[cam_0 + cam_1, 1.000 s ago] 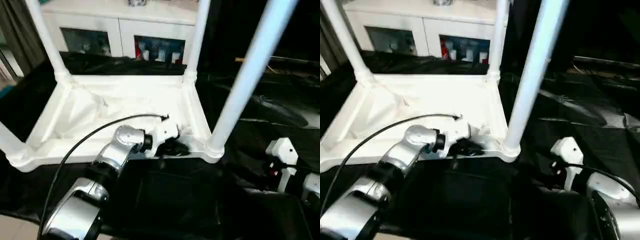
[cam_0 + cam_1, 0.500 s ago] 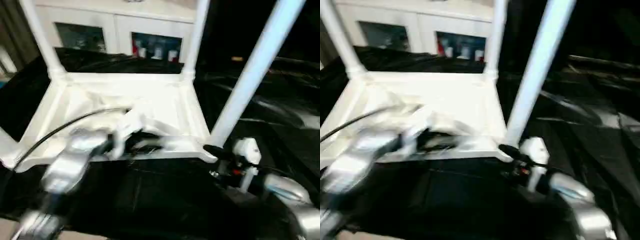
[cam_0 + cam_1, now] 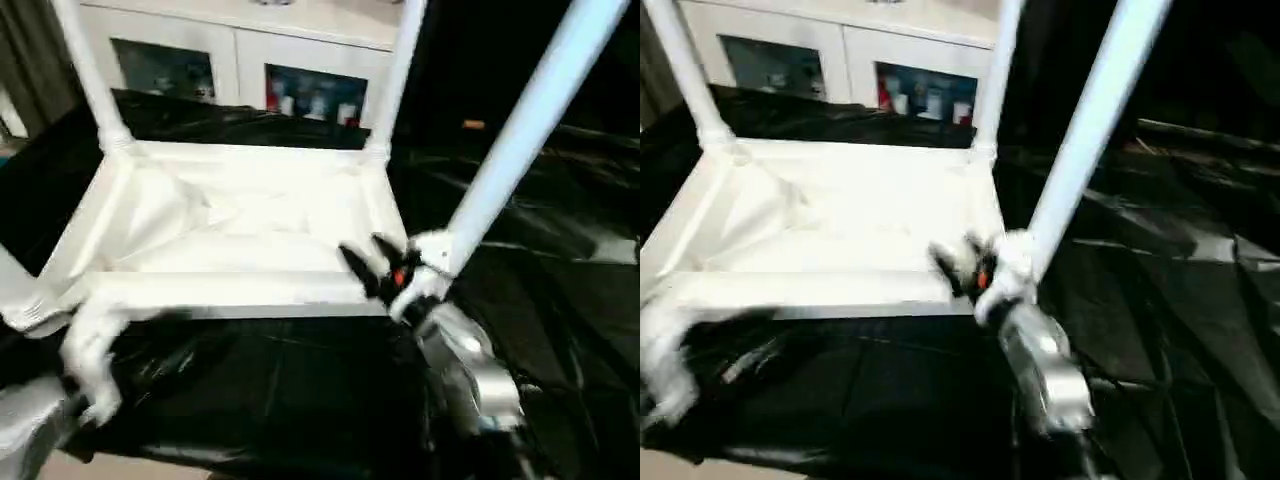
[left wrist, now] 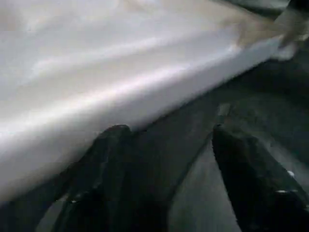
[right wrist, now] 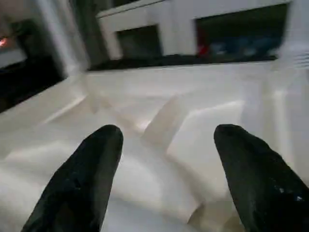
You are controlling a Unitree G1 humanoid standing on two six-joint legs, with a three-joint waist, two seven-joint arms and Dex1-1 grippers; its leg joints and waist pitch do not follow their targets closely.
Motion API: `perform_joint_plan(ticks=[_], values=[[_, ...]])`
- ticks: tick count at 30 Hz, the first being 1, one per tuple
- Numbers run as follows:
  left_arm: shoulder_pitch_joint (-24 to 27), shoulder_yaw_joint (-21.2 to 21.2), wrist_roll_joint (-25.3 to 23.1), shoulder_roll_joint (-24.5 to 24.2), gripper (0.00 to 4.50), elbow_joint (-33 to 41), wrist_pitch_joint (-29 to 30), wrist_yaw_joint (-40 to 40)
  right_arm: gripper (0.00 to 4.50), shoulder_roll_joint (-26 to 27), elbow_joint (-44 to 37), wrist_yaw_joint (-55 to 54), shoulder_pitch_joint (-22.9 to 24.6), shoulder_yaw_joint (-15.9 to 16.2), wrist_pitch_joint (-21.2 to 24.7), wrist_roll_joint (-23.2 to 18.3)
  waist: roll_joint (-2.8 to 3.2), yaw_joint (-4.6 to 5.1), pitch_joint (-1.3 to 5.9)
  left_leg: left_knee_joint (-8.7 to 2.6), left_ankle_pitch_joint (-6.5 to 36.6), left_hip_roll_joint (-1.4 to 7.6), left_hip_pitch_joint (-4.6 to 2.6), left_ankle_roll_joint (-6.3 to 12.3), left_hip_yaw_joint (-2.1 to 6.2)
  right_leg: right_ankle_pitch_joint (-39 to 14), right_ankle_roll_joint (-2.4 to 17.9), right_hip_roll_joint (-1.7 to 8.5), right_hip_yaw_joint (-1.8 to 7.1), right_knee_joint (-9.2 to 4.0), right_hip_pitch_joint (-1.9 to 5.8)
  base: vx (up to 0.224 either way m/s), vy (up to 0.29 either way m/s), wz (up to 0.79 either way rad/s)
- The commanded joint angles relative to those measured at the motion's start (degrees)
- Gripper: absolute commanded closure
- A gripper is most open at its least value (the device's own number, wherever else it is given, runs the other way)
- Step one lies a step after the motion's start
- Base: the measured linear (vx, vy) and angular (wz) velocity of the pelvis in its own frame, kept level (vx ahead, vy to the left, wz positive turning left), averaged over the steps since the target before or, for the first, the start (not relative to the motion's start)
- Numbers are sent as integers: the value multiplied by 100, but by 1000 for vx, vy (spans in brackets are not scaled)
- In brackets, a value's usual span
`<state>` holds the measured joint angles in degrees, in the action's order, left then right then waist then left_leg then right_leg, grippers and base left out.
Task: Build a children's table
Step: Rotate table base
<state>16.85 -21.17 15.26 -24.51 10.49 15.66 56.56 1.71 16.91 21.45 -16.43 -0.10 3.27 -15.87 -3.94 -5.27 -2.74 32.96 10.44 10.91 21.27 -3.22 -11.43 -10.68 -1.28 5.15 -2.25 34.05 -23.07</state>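
White children's table (image 3: 240, 225) lies inverted, legs cut off above.

All-white children's table (image 3: 240, 225) on a glossy black cloth (image 3: 560, 300), black-fingered right gripper (image 3: 372, 262) with a red spot.

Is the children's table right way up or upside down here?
Upside down. The children's table lies with its underside facing up, and its legs stick upward from the corners.

No readable text, label or number anywhere
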Motion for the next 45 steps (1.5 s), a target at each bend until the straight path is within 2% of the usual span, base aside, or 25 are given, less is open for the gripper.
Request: perform_joint_plan(ticks=[1,3,5,6,8,9,14,17,21,22,24,26,27,29,32,36,37,38,39,40,41,42,43,44,45], values=[[283,-314,173,29,117,-64,-206,-7,116,-64,431,-513,-180,-500,-251,-64,159,28,236,-536,2285,247,-175,-326,126,-1550,784,197,223,-400,35,0,0,0],[519,-590,260,68,106,-268,-439,-29,116,-131,746,-759,-356,-672,-412,-49,159,5,236,-540,2400,247,-193,-355,122,-1540,753,193,223,-405,31,0,0,0],[716,-826,276,95,95,-452,-695,-46,116,-227,998,-971,-496,-826,-510,-26,65,5,227,-545,2655,241,-193,-387,128,-1804,625,194,221,-440,27,0,0,0],[817,-946,308,110,79,-509,-791,-38,116,-300,1124,-1089,-564,-898,-572,9,82,-10,230,-540,2670,240,-205,-389,141,-1790,624,206,225,-427,18,0,0,0],[998,-1215,473,120,68,-573,-917,-11,116,-443,1403,-1236,-708,-1080,-681,36,25,-19,215,-545,2808,239,-198,-395,139,-1961,558,211,223,-458,23,0,0,0],[1049,-1280,533,108,62,-585,-967,-10,116,-482,1509,-1276,-759,-1133,-726,48,38,-34,213,-539,2865,237,-209,-403,139,-1998,544,214,230,-461,11,0,0,0],[1163,-1789,947,-114,27,-544,-898,112,116,-755,1923,-1401,-947,-1389,-897,1,-51,-55,207,-524,2939,232,-207,-377,144,-2095,513,207,218,-462,10,0,0,0],[1059,-1996,1410,-386,10,-203,-576,230,116,-867,1928,-1036,-911,-1282,-859,-12,-65,-68,214,-520,2942,227,-201,-340,146,-1977,555,185,213,-422,24,0,0,0],[860,-1917,2044,-646,10,363,-24,232,116,-939,1526,-421,-577,-826,-621,159,-78,-69,205,-538,2958,234,-182,-356,153,-1945,620,186,207,-418,36,0,0,0],[845,-1907,2071,-660,10,389,1,234,116,-947,1487,-390,-544,-792,-592,174,-80,-76,232,-536,2769,233,-163,-353,162,-1777,629,190,207,-378,80,0,0,0],[640,-1744,2361,-798,10,668,262,242,116,-1127,885,-26,-15,-324,-260,367,-57,-75,226,-532,2664,234,-171,-356,145,-1632,645,174,211,-381,71,0,0,0],[501,-1639,2479,-865,10,778,361,240,116,-1258,458,144,330,-103,-47,411,-20,-124,226,-526,2561,231,-186,-362,135,-1461,622,154,213,-390,91,0,0,0],[387,-1558,2559,-914,10,838,409,219,116,-1362,139,236,588,8,107,400,-33,-125,228,-528,2549,219,-178,-343,137,-1392,641,151,217,-378,107,0,0,0],[329,-1519,2626,-955,10,877,456,193,116,-1416,-35,296,727,41,195,378,-71,-105,244,-527,2494,217,-143,-327,143,-1466,672,178,209,-363,134,0,0,0],[329,-1519,2626,-955,10,877,456,193,116,-1416,-35,296,727,41,195,378,-54,-80,230,-532,2460,222,-140,-376,151,-1617,654,192,210,-375,132,0,0,0],[329,-1519,2626,-955,10,877,456,193,116,-1416,-35,296,727,41,195,378,-56,-54,222,-521,2732,225,-187,-425,162,-2003,577,200,213,-424,83,0,0,0],[184,-1424,2571,-979,10,836,453,150,116,-1534,-300,375,967,49,345,356,49,-55,228,-529,2761,225,-201,-461,174,-1955,585,198,217,-412,76,0,0,0],[172,-1417,2567,-981,10,833,453,146,116,-1544,-321,381,986,50,356,354,22,-49,221,-532,2784,229,-208,-468,164,-1919,555,170,211,-441,74,0,0,0],[-82,-1198,2455,-959,10,742,461,111,116,-1702,-466,403,1232,-31,484,362,0,-64,233,-514,2778,230,-230,-455,157,-1814,571,163,209,-424,67,0,0,0],[-231,-1069,2390,-946,10,688,466,90,116,-1794,-551,416,1375,-79,559,367,135,-57,213,-518,2939,229,-283,-505,140,-1722,555,118,204,-484,36,0,0,0],[-623,-716,2341,-879,10,629,563,40,116,-1986,-620,320,1596,-205,774,488,100,-141,204,-491,3079,225,-367,-492,108,-1677,601,102,211,-469,-31,0,0,0],[-979,-407,2292,-787,10,581,611,7,116,-2107,-575,144,1678,-302,959,639,52,-160,184,-506,3214,217,-352,-471,130,-1936,585,112,211,-457,12,-13,10,19],[-1197,-215,2291,-725,10,570,656,-3,116,-2154,-500,-1,1668,-362,1062,742,64,-165,153,-523,3255,212,-343,-488,131,-2172,536,124,227,-493,7,0,0,0],[-1197,-215,2291,-725,10,570,656,-3,116,-2154,-500,-1,1668,-362,1062,742,86,-210,181,-518,3237,205,-369,-539,155,-2379,501,168,239,-490,18,0,0,0],[-1341,-107,2358,-690,10,578,728,-21,116,-2170,-505,-75,1627,-374,1154,759,82,-202,184,-523,3178,200,-321,-551,169,-2397,502,187,243,-485,51,0,0,0]])
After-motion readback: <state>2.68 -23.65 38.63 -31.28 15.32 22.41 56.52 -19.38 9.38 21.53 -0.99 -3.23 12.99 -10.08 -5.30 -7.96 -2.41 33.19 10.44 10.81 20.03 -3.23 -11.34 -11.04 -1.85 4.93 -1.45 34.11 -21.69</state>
